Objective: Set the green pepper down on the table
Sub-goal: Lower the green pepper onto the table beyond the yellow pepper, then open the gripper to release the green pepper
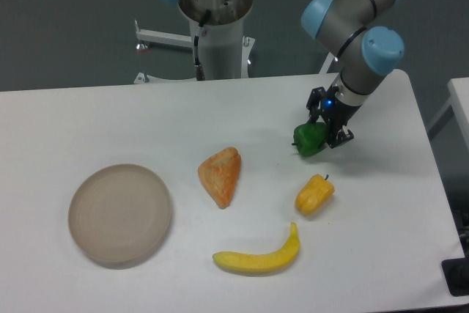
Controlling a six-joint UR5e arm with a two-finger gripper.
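White and wide, the bench [88, 119] fills most of the view, with a dark grey wall behind it.

Now look at the end effector [323, 131]. It hangs from the arm's blue and grey joints, above the far right part of the bench. Its two black fingers are clamped on the green pepper [308, 139]. The pepper sticks out to the left of the fingers and a little lower than them. It looks round and lumpy, so I cannot tell which way its long side runs, but I can make out its dark stem, sticking out to the left.

What matters most is whether there is a gap under the pepper. I cannot tell if it touches the bench yet. The bench right below it is bare white. So I think the next move is short: go straight down, then let the fingers come apart.

Just in front of the end effector, toward the camera, lies the yellow pepper [314, 194]. It is near the green one but not touching it. If the green pepper rolls when it is let go, it could bump that one.

Farther out to the left sits an orange wedge [221, 174]. A banana [258, 256] lies beyond the yellow pepper. Far off to the left rests a round beige plate [120, 214].
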